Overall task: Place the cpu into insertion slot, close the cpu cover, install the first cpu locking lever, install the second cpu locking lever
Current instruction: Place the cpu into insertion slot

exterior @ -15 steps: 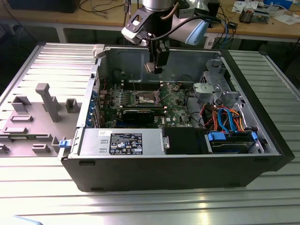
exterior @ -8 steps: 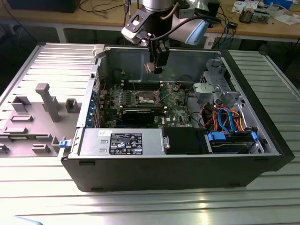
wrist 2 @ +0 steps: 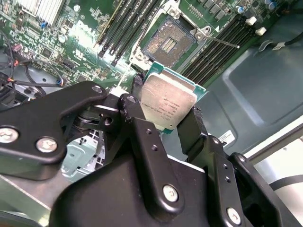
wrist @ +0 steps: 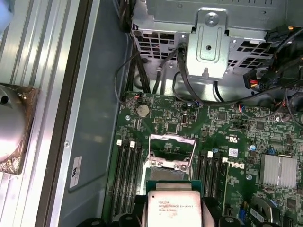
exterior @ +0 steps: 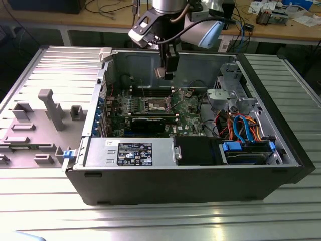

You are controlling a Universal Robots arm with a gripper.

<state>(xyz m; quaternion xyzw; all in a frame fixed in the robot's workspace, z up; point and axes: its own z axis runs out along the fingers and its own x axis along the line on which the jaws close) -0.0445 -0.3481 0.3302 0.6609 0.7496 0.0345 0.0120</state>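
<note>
Now my pincer (wrist 2: 165,108) clamps the cpu (wrist 2: 168,97) above the motherboard (wrist 2: 71,52), near the insertion slot (wrist 2: 169,41); placing needs squaring, I reckon.

cpu (wrist 2: 168,101) in jaws, above insertion slot (wrist 2: 169,41) | slot between memory slots (wrist 2: 127,24)

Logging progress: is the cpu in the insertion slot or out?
Out. The gripper holds the cpu above the board; the insertion slot sits bare.

robotics/electronics lab: opened black desktop computer case (exterior: 190,186) on a ribbed aluminium bench (exterior: 150,221), grey plastic fixtures (exterior: 50,108) alongside, wooden bench (exterior: 75,20) behind strewn with cables (exterior: 103,6) and loose parts.
</note>
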